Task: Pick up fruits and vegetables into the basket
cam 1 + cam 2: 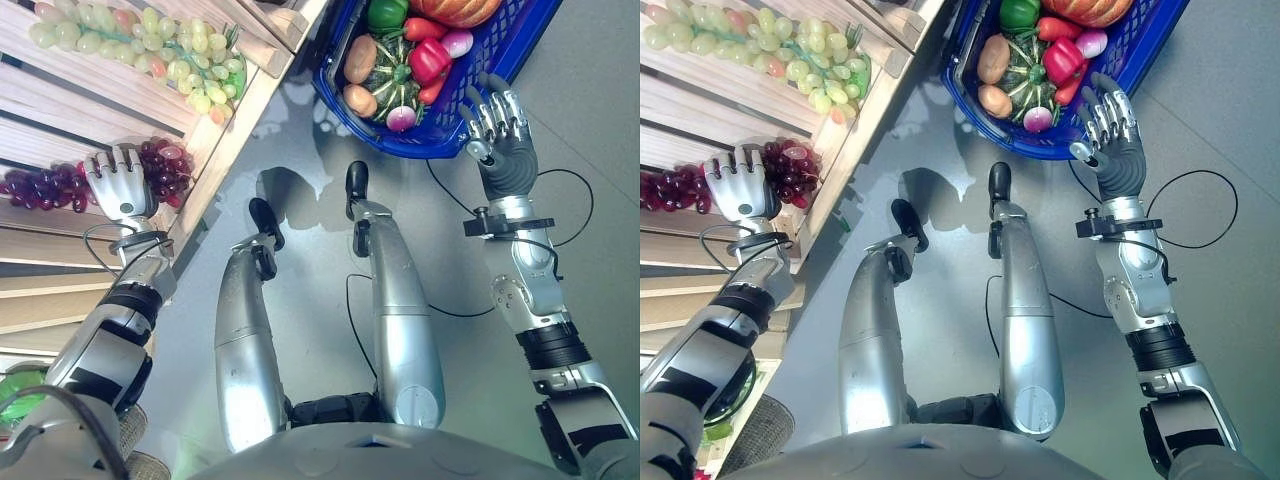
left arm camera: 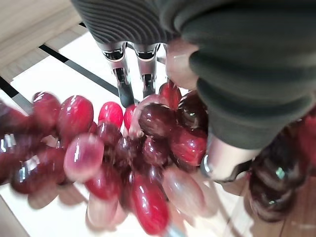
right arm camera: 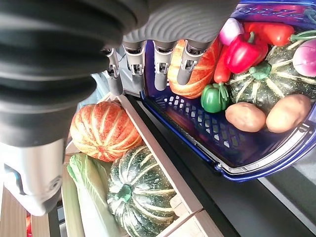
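A blue basket (image 1: 505,40) with a lattice wall stands on the grey floor (image 1: 590,120), already holding an orange pumpkin (image 1: 455,10), a dark green striped squash (image 1: 395,80), red peppers (image 1: 428,60), a green pepper (image 1: 385,12), two brown potatoes (image 1: 359,58) and a pink-white radish (image 1: 401,118). The right hand (image 1: 497,125) hovers just beside its rim, fingers straight and spread, holding nothing. To the left runs a pale wooden slatted shelf (image 1: 60,100). On it lie a long bunch of green grapes (image 1: 150,45) and a glossy, dark red bunch of grapes (image 1: 165,170). The left hand (image 1: 120,183) rests on the red grapes with its fingers starting to close.
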{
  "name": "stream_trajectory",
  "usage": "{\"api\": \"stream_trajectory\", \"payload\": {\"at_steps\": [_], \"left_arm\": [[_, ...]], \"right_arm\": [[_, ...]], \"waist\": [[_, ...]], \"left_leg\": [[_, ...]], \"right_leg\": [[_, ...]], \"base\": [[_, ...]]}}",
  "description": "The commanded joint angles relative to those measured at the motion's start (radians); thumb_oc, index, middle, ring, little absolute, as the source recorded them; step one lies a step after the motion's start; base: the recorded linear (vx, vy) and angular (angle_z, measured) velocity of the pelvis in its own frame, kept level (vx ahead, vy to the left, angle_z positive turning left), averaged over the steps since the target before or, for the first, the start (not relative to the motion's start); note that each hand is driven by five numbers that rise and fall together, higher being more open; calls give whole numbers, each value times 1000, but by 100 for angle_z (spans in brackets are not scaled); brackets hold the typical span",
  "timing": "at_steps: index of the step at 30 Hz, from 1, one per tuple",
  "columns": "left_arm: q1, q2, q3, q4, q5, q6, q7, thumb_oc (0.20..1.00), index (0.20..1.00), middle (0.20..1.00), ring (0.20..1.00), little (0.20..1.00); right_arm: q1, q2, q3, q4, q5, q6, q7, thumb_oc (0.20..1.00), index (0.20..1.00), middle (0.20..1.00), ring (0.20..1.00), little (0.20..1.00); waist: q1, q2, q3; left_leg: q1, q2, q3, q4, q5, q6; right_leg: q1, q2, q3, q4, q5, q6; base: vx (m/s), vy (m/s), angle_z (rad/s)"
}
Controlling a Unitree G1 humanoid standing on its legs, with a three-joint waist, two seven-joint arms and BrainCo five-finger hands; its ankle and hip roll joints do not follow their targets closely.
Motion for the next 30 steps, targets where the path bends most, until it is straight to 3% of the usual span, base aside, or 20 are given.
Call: {"api": "stream_trajectory", "payload": {"at_steps": [1,8,11,13,15,18,24,28,30], "left_arm": [[55,14,62,10,-53,-71,86,200,200,200,200,200],[89,0,180,-88,-282,-304,125,200,200,200,200,200],[113,-20,243,-136,-375,-451,101,200,200,200,200,200],[133,-42,285,-174,-472,-579,39,200,200,200,200,200],[160,-67,325,-222,-565,-704,-34,200,200,200,200,200],[202,-88,381,-314,-637,-859,-143,200,200,200,200,200],[269,-105,421,-541,-786,-985,-317,200,200,200,200,200],[289,-122,419,-686,-823,-1004,-393,200,200,200,200,200],[285,-120,406,-724,-788,-964,-399,200,200,200,200,200]], "right_arm": [[55,-45,-11,-111,-26,-76,-3,1000,1000,1000,1000,1000],[83,-38,-13,-120,-38,-66,21,1000,1000,1000,1000,1000],[94,-30,-11,-126,-44,-47,27,1000,1000,1000,1000,1000],[106,-22,-7,-120,-73,-4,-2,1000,1000,1000,1000,1000],[124,-14,-8,-100,-136,82,-74,1000,1000,1000,1000,1000],[144,-10,-11,-66,-206,178,-106,1000,1000,1000,1000,1000],[149,-16,11,-70,-412,238,-117,1000,1000,1000,1000,1000],[107,-22,44,-83,-504,318,-122,1000,1000,1000,1000,1000],[73,-24,67,-81,-537,362,-120,1000,1000,1000,1000,1000]], "waist": [[4,-2,-37],[20,0,-37],[31,-1,-37],[38,0,-37],[44,2,-37],[55,6,-37],[73,11,-37],[84,16,-37],[89,19,-37]], "left_leg": [[-12,-9,12,-56,1,1],[34,-17,12,-68,6,2],[65,-20,13,-76,9,3],[90,-24,13,-84,12,3],[114,-28,13,-93,16,4],[157,-35,16,-118,21,6],[232,-50,18,-151,25,5],[271,-63,16,-162,21,9],[287,-65,17,-165,20,11]], "right_leg": [[20,24,-5,13,-62,66],[66,21,-15,13,-71,67],[99,16,-24,8,-77,69],[123,14,-29,6,-79,71],[146,15,-29,3,-81,72],[187,14,-36,-9,-86,73],[270,14,-45,-31,-93,78],[314,17,-44,-36,-101,77],[329,17,-43,-37,-102,77]], "base": [[0,0,0],[0,-2,0],[0,0,0],[4,-13,2],[9,-19,8],[4,-23,7],[4,-33,6],[2,-8,0],[0,0,0]]}}
